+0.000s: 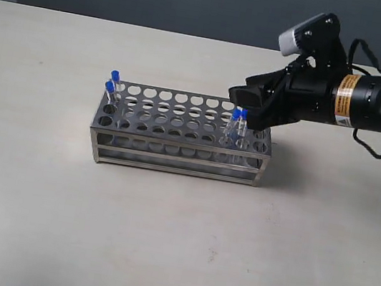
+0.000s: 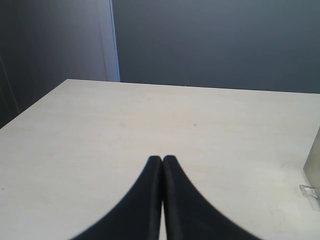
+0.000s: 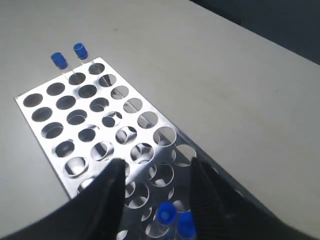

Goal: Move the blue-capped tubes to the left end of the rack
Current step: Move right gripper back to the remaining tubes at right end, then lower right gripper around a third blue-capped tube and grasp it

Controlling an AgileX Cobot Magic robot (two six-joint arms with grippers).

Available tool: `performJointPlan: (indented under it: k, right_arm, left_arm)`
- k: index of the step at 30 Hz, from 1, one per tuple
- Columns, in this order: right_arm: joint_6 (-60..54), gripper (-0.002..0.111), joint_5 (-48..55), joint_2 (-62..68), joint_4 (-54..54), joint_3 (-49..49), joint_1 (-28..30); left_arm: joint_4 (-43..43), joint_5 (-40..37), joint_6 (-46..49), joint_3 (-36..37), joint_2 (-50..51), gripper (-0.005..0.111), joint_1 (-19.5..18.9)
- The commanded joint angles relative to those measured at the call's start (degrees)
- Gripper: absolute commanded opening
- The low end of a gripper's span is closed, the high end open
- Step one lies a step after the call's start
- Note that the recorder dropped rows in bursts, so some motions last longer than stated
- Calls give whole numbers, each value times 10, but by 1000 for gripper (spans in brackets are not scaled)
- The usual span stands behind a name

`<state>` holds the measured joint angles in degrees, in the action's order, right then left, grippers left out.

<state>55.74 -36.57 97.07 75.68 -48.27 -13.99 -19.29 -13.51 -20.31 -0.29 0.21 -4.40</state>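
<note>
Steel rack, long axis side to side in the exterior view. Four blue-capped tubes: two already at the rack's left end, and the right-end pair upright, caps up, leaning slightly. Looks like the third pick. Right gripper hangs over the right-end pair, fingers part open, holding nothing. Next: descend, straddle one cap only, close, lift straight up. Left gripper is off the rack, fingers pressed together, empty.
</note>
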Motion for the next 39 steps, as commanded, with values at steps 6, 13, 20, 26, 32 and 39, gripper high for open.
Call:
performJointPlan:
  k: [6, 13, 20, 26, 32, 39]
  right_arm:
    - [-123, 41, 68, -5, -119, 40, 3]
    - [-167, 41, -13, -1, -181, 78, 27]
    - [-244, 41, -190, 46, -262, 132, 82]
    - [-257, 41, -262, 119, -280, 132, 82]
    - [-258, 41, -278, 133, -265, 128, 82]
    - [-259, 47, -265, 158, -238, 105, 82]
  left_arm:
    - [2, 2, -1, 2, -2, 0, 4]
    - [2, 2, -1, 2, -2, 0, 4]
    - [2, 2, -1, 2, -2, 0, 4]
    - [2, 2, -1, 2, -2, 0, 4]
    - [2, 2, -1, 2, -2, 0, 4]
    - [2, 2, -1, 2, -2, 0, 4]
